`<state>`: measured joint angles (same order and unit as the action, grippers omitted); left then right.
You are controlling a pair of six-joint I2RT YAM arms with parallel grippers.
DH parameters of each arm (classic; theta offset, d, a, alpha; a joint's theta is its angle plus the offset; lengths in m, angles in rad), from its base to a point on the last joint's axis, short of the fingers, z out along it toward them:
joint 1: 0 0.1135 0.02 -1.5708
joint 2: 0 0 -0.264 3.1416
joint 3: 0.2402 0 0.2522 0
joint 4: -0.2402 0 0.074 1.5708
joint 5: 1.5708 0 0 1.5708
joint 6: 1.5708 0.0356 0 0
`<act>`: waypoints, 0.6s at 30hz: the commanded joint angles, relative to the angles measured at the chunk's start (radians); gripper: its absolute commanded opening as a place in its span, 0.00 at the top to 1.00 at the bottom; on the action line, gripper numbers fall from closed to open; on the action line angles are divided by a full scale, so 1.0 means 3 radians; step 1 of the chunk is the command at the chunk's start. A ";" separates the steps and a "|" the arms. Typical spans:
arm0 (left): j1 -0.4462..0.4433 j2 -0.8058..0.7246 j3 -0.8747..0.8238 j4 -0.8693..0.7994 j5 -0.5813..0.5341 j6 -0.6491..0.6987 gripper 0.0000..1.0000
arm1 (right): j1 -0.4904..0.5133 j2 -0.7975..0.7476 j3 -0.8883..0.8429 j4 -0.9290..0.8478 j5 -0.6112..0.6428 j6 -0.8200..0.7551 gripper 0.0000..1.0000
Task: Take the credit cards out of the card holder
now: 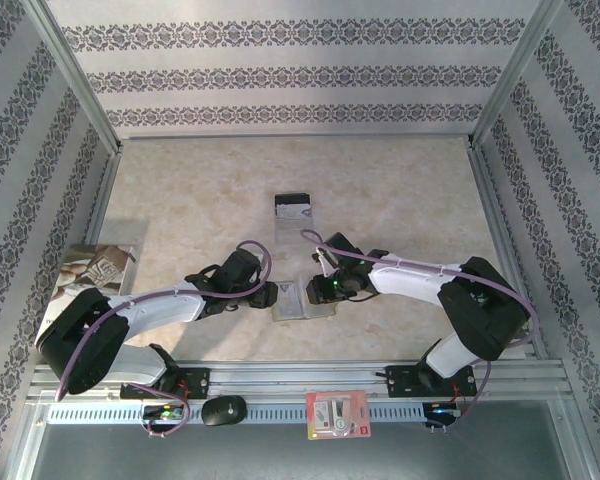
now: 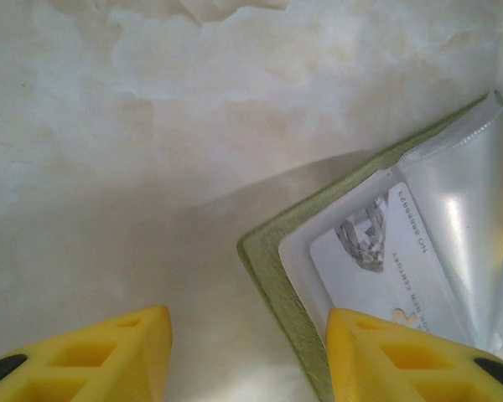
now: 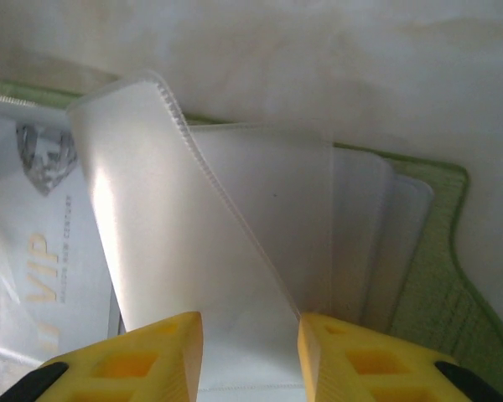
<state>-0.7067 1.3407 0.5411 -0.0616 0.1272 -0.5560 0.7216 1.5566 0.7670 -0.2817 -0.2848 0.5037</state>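
- step in hand, as i read it: working a card out of the card holder (image 1: 298,300), which lies open on the table (image 1: 400,200) between the two arms, near their bases. a clear plastic sleeve with a dark end and a card in it lies well apart, further up the table, so i'd guess the job is partway done.
- in the left wrist view a silver vip card (image 2: 377,260) sits inside a clear pocket of the holder, not out yet. same card shows in the right wrist view (image 3: 42,243).
- left gripper (image 2: 247,343): jaws stand wide with nothing held. one yellow finger (image 2: 402,360) is over the holder's corner and the pocketed card, the other (image 2: 109,360) is over bare table. can't tell if it's pressing down or just hovering.
- right gripper (image 3: 250,343): jaws fairly narrow, with a clear leaf (image 3: 176,234) of the holder running up slanted from the gap between them. it looks lifted off the other pockets, but honestly can't tell if the fingers are clamped on it or just straddling it.
- next move, imo: one side has to pin the green cover so it doesn't slide, while the other gets a finger on the card's exposed edge and pulls it along the pocket opening.
- risk: slick plastic, thin card, so the whole holder could drag along.
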 commanded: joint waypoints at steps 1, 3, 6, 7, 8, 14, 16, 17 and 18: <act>0.0003 -0.0091 0.0043 0.0052 0.0040 0.0048 0.48 | -0.0048 -0.0035 0.0117 -0.0183 0.0149 -0.0140 0.61; 0.0004 -0.0131 0.0047 0.0026 0.0058 0.0038 0.48 | -0.0034 -0.0161 0.0104 -0.0250 0.0145 -0.0111 0.61; 0.0001 -0.0248 0.0025 0.0009 0.0088 0.0024 0.48 | 0.0086 -0.0525 0.0047 -0.0331 0.0264 0.0002 0.61; -0.0002 -0.0276 0.0018 0.0006 0.0109 0.0018 0.49 | 0.0160 -0.0646 0.0035 -0.0325 0.0316 0.0035 0.62; -0.0005 -0.0289 0.0026 0.0016 0.0137 0.0010 0.49 | 0.0213 -0.0726 0.0040 -0.0291 0.0320 0.0063 0.62; -0.0091 -0.0078 0.0057 0.0054 0.0183 0.0000 0.58 | 0.0262 -0.0375 0.0246 0.0032 -0.0069 0.0117 0.70; -0.0113 -0.0047 0.0016 0.0080 0.0152 0.0013 0.59 | 0.0294 -0.0258 0.0310 0.0094 -0.0092 0.0100 0.71; -0.0119 -0.0024 -0.0002 0.0093 0.0135 0.0013 0.61 | 0.0304 -0.0189 0.0345 0.0105 -0.0099 0.0099 0.72; -0.0119 -0.0001 -0.0005 0.0101 0.0143 0.0015 0.63 | 0.0306 -0.0144 0.0362 0.0121 -0.0112 0.0099 0.72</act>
<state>-0.7269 1.3285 0.5415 -0.0586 0.1715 -0.5571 0.8013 1.4776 0.8410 -0.2745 -0.2859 0.5259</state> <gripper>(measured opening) 0.383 0.279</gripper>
